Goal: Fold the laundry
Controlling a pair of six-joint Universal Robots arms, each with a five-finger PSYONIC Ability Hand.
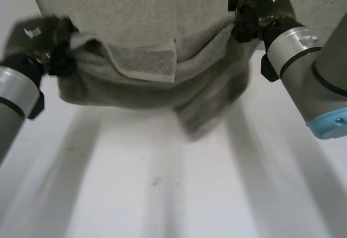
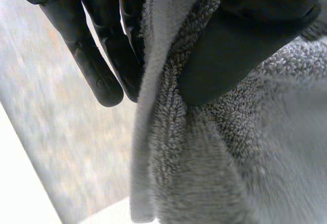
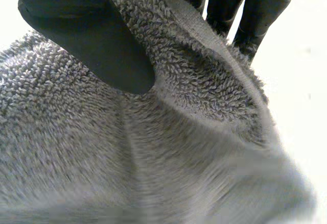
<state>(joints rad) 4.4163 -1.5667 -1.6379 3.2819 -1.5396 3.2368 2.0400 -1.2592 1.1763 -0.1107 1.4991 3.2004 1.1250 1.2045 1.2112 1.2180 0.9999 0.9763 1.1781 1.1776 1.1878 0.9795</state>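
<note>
Left hand (image 1: 50, 44) and right hand (image 1: 254, 11) are both pinching your towel (image 1: 135, 10), one per end of its lifted edge; long axis runs left-right, bulk hangs between them.

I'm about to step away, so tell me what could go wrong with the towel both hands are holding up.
The left hand and right hand each pinch the towel only near its hem, so it may slip. The middle sags between them with a flap doubled over, so the fold may land creased.
</note>
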